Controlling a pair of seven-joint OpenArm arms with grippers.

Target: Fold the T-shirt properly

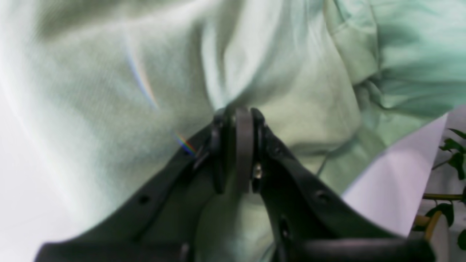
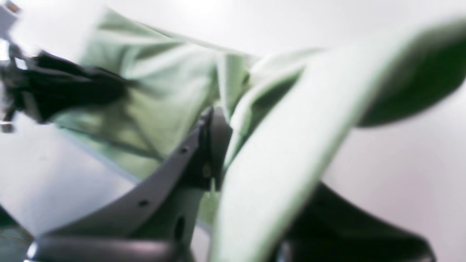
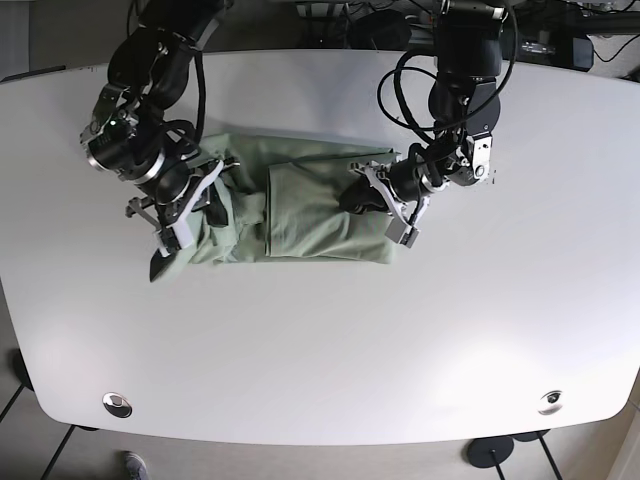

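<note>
White table (image 3: 320,340) holds a bunched T-shirt (image 3: 300,215) beneath dark cables (image 3: 400,90).

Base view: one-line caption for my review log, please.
Both arms pinch a partly folded green T-shirt on the white table, left pincer and right pincer at opposite ends.

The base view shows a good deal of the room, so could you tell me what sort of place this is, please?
Probably a robotics lab or office: a white table bearing only a green T-shirt, cables trailing behind the arms, and potted plant leaves beyond the table's edge.
</note>
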